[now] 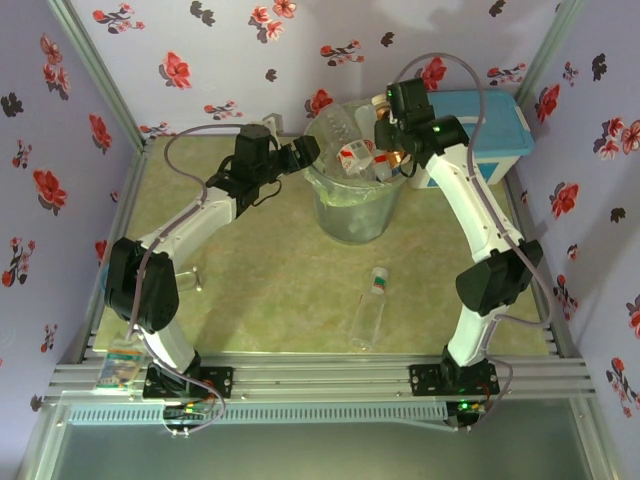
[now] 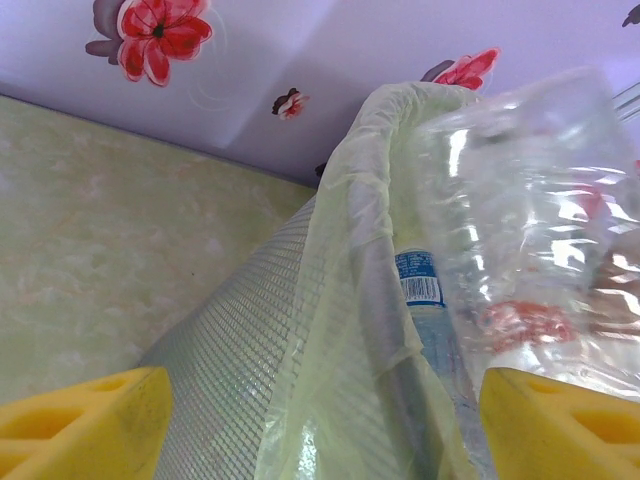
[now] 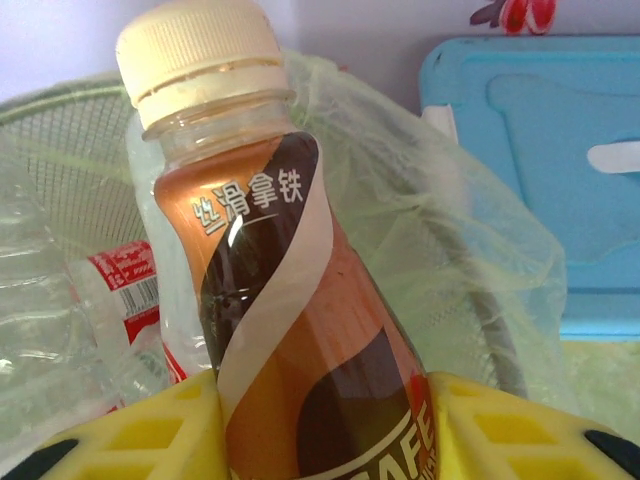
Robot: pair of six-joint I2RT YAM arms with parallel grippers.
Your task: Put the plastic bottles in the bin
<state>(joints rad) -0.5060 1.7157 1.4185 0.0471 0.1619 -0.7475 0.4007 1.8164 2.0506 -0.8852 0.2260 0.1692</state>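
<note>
The bin (image 1: 350, 215) stands mid-table, lined with a pale green bag and holding several plastic bottles. My right gripper (image 1: 388, 140) hangs over its right rim, shut on a brown-orange bottle (image 3: 270, 260) with a cream cap, which stands upright between the yellow fingers (image 3: 150, 430). My left gripper (image 2: 320, 420) is open at the left rim, its fingers straddling the bin's mesh wall (image 2: 240, 340) and liner. A crumpled clear bottle (image 2: 530, 200) and a blue-labelled one (image 2: 420, 280) lie just inside. Two clear bottles (image 1: 378, 283) (image 1: 366, 325) lie on the table in front of the bin.
A white box with a light-blue lid (image 1: 485, 135) sits just to the right of the bin, close to my right arm. Flowered walls close in the back and both sides. A metal rail (image 1: 320, 375) runs along the near edge.
</note>
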